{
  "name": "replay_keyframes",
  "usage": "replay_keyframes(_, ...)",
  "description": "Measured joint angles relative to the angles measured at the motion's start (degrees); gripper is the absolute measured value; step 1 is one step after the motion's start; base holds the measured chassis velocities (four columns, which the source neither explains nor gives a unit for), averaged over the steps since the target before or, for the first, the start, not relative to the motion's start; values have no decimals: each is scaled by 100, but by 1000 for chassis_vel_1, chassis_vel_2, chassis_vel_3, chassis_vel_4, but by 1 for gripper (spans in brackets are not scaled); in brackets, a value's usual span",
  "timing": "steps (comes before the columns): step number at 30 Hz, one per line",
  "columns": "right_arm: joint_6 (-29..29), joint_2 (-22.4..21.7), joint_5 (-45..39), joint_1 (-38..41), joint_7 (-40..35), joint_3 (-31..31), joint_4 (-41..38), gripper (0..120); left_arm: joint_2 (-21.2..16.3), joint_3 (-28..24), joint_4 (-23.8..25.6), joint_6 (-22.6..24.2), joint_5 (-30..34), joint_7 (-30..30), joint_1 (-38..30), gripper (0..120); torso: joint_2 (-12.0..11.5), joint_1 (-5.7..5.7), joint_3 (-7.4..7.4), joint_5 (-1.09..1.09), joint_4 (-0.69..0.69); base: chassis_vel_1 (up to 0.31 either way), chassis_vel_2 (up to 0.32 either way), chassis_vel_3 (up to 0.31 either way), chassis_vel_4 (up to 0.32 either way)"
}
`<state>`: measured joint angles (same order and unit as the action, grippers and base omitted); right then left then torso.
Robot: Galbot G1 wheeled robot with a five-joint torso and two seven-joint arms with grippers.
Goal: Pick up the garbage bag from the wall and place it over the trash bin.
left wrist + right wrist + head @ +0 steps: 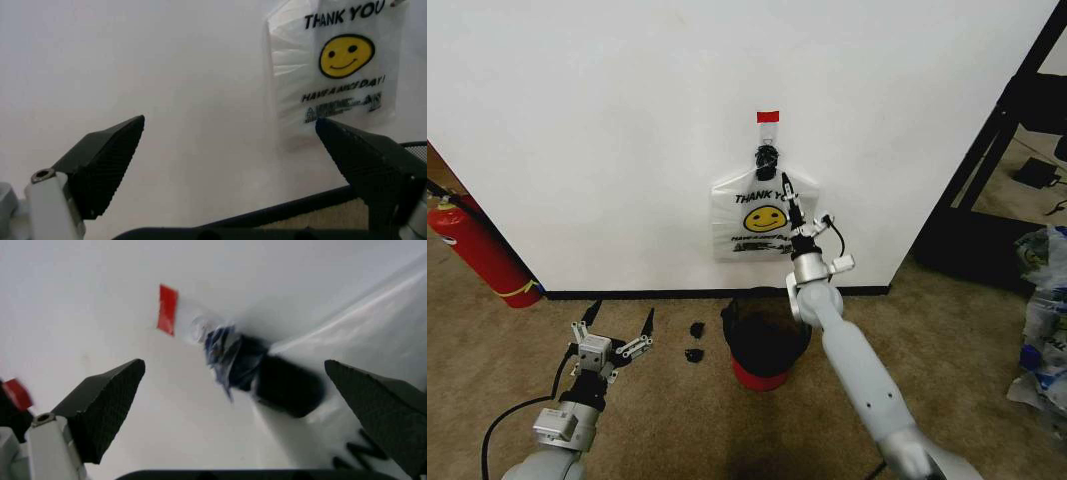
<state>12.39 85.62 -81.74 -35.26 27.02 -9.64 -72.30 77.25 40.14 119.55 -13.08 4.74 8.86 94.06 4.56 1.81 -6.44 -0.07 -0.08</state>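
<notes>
The garbage bag (745,235), white with "THANK YOU" over a yellow smiley, hangs flat on the white wall (607,120) from a hook (768,135) under a red tape strip (768,117). My right gripper (788,200) is raised against the bag's upper right part, just below the hook. In the right wrist view it (233,364) is open, with the bag's dark bunched handles (280,385) and the red tape (167,309) ahead between its fingers. The black mesh trash bin (752,340) stands on the floor under the bag. My left gripper (622,310) (230,120) hovers open, low, left of the bin.
A red fire extinguisher (477,250) leans at the wall's left end. Two small black objects (695,340) lie on the carpet left of the bin. A black frame (997,150) stands at the right, with plastic bags (1042,300) on the floor beyond. A black baseboard (293,207) runs along the wall.
</notes>
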Motion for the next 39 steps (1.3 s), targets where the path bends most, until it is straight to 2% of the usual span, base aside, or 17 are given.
replay_keyframes(8,-70,122,117,116,279,64,362,100,36,-35,-96,-12,-23,0,-89,100,0,0,0,1,-1,0,0,0,0)
replay_keyframes(18,-82,501,394,435,507,-183,1132,98,102,-79,-125,-32,-77,-2,-118,100,0,0,0,1,0,0,0,0,0)
replay_keyframes(22,-80,584,527,493,559,-226,1325,83,97,-63,-113,-64,-79,-1,-97,100,0,0,0,1,0,0,0,0,0)
replay_keyframes(25,-77,613,572,523,579,-255,1392,80,88,-51,-113,-87,-77,-2,-98,100,0,0,0,1,0,0,0,0,0)
replay_keyframes(31,-63,649,709,577,620,-305,1495,56,54,-46,-135,-156,-62,-2,-77,100,0,-1,0,1,-2,0,0,0,0)
replay_keyframes(36,-61,651,804,627,656,-364,1609,45,-4,-30,-139,-180,-34,-5,-67,100,0,-2,0,1,-1,0,0,0,0)
replay_keyframes(39,-55,665,844,648,666,-383,1637,45,-51,-18,-166,-197,-20,-10,-67,100,0,-2,0,2,-1,0,0,0,0)
